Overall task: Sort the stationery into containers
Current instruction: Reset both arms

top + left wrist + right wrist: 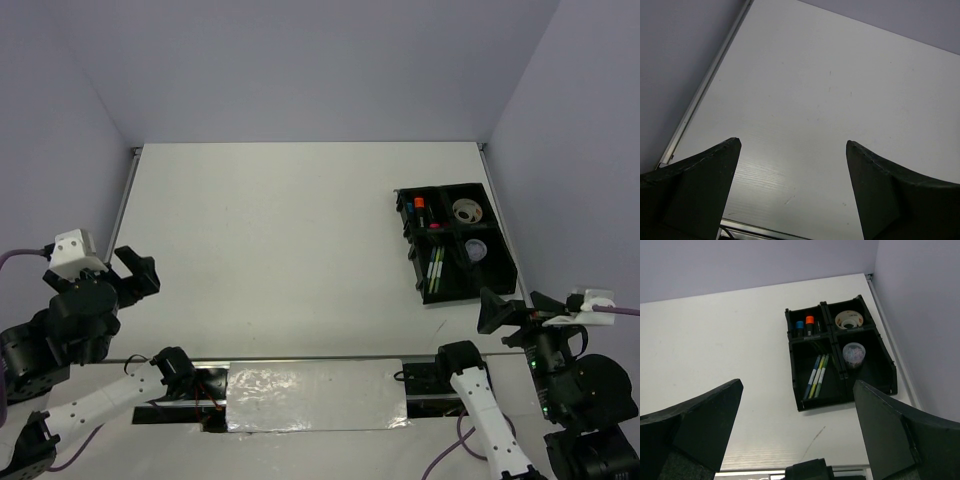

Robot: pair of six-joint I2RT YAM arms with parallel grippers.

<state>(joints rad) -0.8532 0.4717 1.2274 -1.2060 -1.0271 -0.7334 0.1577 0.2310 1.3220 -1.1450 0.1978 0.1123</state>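
The black organiser tray (503,240) stands at the right of the table; it also shows in the right wrist view (822,402). Its back left compartment holds highlighters with a blue cap (799,326) and an orange cap (810,321). A tape roll (848,319) lies in the back right one. Three slim pens (816,376) lie in the front left one. A small round tub of coloured bits (854,353) stands in the front right one. My right gripper (797,384) is open and empty, near the table's front edge, short of the tray. My left gripper (792,141) is open and empty over bare table at the far left.
The walls of the enclosure close in the table on the left, back and right. A metal rail (705,85) runs along the left edge. A shiny taped strip (315,395) lies between the arm bases. A thin faint line (816,436) marks the table in front of the tray.
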